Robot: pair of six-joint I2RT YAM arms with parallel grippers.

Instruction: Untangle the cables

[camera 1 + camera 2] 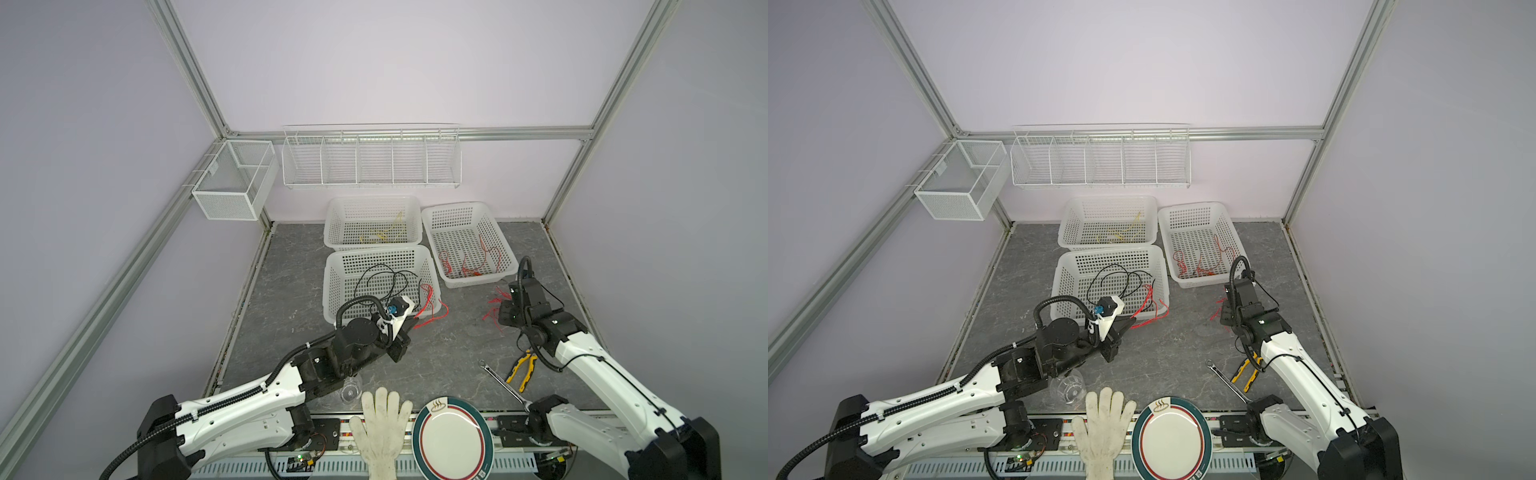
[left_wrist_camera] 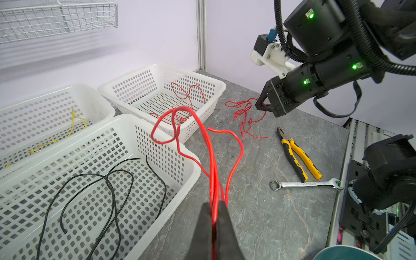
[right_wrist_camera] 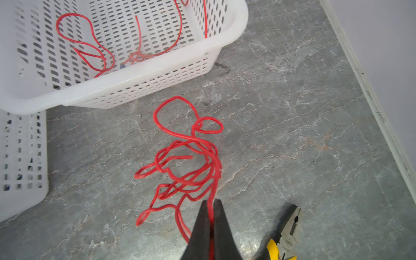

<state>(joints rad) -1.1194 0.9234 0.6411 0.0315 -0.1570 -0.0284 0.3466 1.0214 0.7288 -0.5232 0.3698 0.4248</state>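
The red cables [image 2: 213,171] look thin, light, springy and kinked. The left jaws are pinched shut on a bunch of strands beside the near basket [image 2: 144,122]. The right jaws clamp one strand of a tangle [image 3: 208,155] lying on the tabletop [image 3: 292,112]. Free ends seem the safest hold.

Grey, marble-veined tabletop [image 1: 457,345] bearing three white perforated plastic baskets toward the back: a near basket [image 1: 329,291] and a far basket [image 1: 331,226] touching end to end left of middle, a third basket [image 1: 430,237] just beside them on the right, set at a slant. Lying on the bare stone right of the near basket, a tangle of thin red cable [image 3: 210,157]; nearer the front, yellow-and-black-handled pliers [image 1: 524,370] just beside a long silver spanner [image 1: 500,384]. Along the front edge, a clear cup [image 1: 350,390], a white knitted work glove [image 1: 382,428] and a round white plate with red and teal rim bands [image 1: 451,440], the last two lapping over that edge.
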